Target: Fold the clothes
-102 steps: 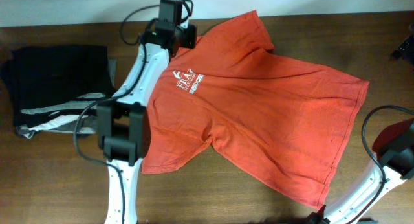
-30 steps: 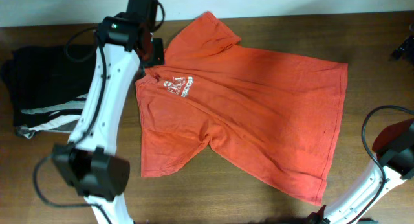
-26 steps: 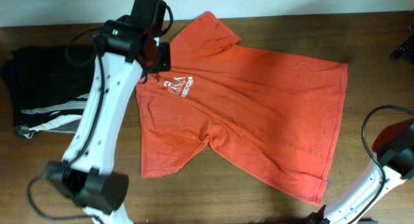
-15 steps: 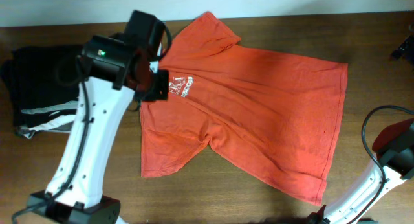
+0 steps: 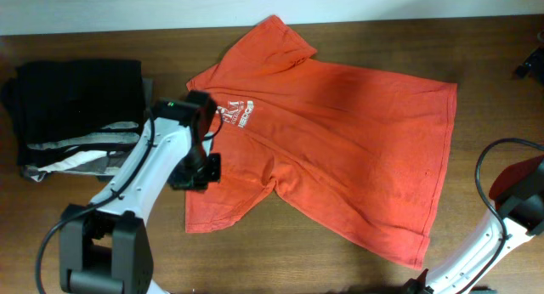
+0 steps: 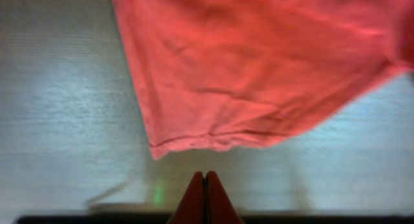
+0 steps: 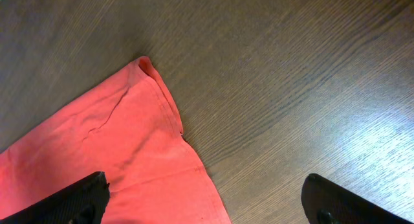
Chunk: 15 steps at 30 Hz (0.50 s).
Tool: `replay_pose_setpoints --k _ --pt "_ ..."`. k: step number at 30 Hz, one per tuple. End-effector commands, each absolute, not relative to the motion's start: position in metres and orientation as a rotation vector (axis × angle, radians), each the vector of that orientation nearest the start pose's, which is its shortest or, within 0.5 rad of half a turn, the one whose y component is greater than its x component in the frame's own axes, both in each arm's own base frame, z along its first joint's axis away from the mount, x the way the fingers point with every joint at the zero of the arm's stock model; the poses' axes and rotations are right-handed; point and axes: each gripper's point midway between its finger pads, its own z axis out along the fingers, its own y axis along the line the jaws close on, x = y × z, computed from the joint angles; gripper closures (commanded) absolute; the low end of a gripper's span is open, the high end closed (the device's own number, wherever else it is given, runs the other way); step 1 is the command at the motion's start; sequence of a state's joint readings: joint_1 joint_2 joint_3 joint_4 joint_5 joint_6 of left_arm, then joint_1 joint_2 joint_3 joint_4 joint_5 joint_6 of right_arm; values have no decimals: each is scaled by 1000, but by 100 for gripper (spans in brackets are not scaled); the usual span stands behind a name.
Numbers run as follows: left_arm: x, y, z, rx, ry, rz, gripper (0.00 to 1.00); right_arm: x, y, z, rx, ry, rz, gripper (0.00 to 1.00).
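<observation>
The orange-red short-sleeved T-shirt [image 5: 340, 132] lies spread, chest side up, on the brown wooden table [image 5: 272, 260]. It fills the centre and right of the overhead frame. Its white chest logo [image 5: 238, 113] is a few short lines of lettering, too small to read.

The white left arm [image 5: 157, 162] crosses the shirt's left edge and hides part of it. The left wrist view is blurred. There the left gripper [image 6: 205, 197] sits at bottom centre, its red fingers [image 6: 196, 199] pressed together with nothing between them, over bare table just below a hem of the shirt.

The right gripper [image 7: 204, 191] is spread wide over a corner of the shirt, its dark fingers [image 7: 77, 198] cut off at the bottom corners.

A pile of folded black, grey and white garments [image 5: 72, 107] sits at the upper left.
</observation>
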State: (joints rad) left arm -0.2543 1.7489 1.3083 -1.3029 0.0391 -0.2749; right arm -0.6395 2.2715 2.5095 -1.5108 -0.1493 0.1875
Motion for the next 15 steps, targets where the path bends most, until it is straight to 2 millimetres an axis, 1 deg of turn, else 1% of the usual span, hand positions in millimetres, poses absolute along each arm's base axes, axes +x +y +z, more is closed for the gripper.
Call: replay_pose_setpoints --k 1,4,7,8,12,15 --pt "248 -63 67 -198 3352 -25 100 407 -267 204 1094 2579 114 1" --pt "239 -59 49 -276 3374 -87 100 407 -267 204 1094 2579 114 1" --pt "227 -66 31 -330 3391 -222 99 407 -267 204 1094 2579 114 1" --pt "225 -67 25 -337 3390 -243 100 407 -267 204 1094 2579 114 1" --pt "215 -64 5 -372 3385 -253 100 407 -267 204 1094 2579 114 1" --pt "210 -60 -3 -453 3377 -248 100 407 -267 204 1094 2579 114 1"
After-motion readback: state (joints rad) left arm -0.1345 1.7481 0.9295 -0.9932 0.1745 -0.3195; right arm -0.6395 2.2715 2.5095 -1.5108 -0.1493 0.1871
